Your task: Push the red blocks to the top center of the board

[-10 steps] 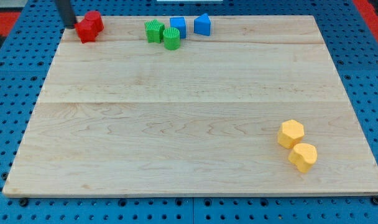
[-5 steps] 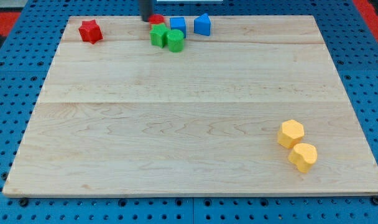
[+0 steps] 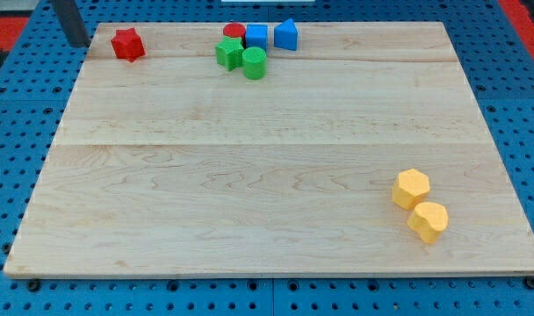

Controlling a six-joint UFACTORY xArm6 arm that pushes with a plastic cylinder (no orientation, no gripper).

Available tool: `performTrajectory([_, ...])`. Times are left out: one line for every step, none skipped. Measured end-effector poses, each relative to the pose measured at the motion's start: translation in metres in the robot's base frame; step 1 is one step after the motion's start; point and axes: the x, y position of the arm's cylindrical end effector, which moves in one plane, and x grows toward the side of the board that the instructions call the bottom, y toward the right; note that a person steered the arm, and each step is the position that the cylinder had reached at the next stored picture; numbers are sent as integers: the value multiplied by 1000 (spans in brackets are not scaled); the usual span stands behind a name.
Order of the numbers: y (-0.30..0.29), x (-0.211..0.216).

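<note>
**A:** Nearest the view's bottom, at right: what lies there?

**B:** Two yellow blocks (image 3: 420,204), touching, well apart from everything else and out of any likely path. The middle of the board (image 3: 249,175) is bare wood.

**A:** And farther up?

**B:** At top centre, a green star (image 3: 229,53) and a green cylinder (image 3: 255,63) sit just below a red cylinder (image 3: 234,32), with a blue cube (image 3: 256,36) and a blue wedge (image 3: 286,34) to its right. That red block appears already placed. The red star (image 3: 126,44) stands alone at top left.

**A:** Where is my tip?

**B:** My tip (image 3: 77,40) is at the view's top left, just off the board edge, left of the red star and apart from it. Having no jaws, it grips nothing.

**A:** What could go wrong?

**B:** Probably two things. An off-centre push could spin the star off the top edge. A long push rightward would drive it into the green star, scattering the cluster and dislodging the red cylinder.
</note>
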Motion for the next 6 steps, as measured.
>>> performTrajectory([88, 6])
performTrajectory([129, -7])
performTrajectory([45, -7])
performTrajectory([4, -24])
performTrajectory([6, -67])
performTrajectory([34, -67])
